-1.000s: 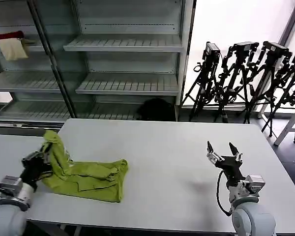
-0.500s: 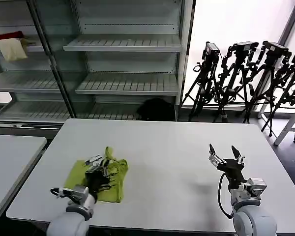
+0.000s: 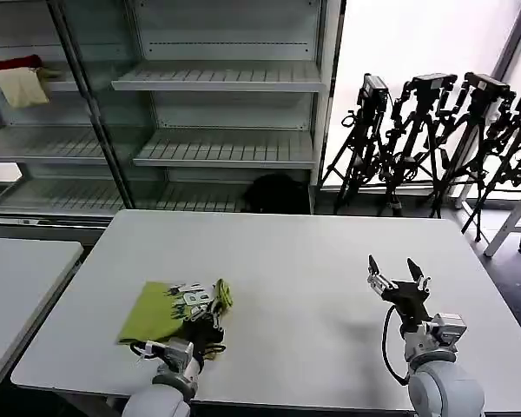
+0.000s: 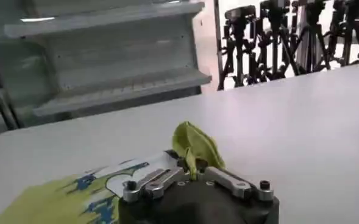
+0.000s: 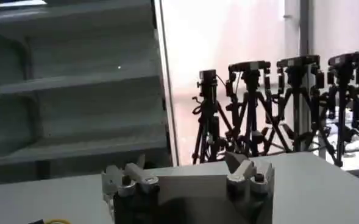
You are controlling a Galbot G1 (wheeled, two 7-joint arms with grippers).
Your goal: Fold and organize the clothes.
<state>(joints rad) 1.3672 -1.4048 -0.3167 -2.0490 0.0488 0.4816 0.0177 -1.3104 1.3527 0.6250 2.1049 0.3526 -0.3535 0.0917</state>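
Note:
The clothes are one lime yellow-green T-shirt (image 3: 148,314) lying folded flat on the white table (image 3: 313,252) near its front left corner. My left gripper (image 3: 210,298) sits at the shirt's right edge, shut on a raised fold of green cloth. In the left wrist view that pinched fold (image 4: 195,145) stands up from the left gripper (image 4: 192,168), and the shirt's white and blue print (image 4: 115,181) lies beside it. My right gripper (image 3: 398,274) hovers open over the table's right side, far from the shirt. Nothing lies between its fingers (image 5: 246,170) in the right wrist view.
Grey metal shelves (image 3: 217,78) stand behind the table, with a red cloth (image 3: 13,63) and a cream cloth (image 3: 22,87) on the upper left shelf. Camera tripods (image 3: 434,130) line the back right. A second table (image 3: 17,278) stands at the left.
My left gripper has swung from the far left to the right with the shirt's edge, laying the shirt over into a smaller folded shape. The right gripper has barely moved.

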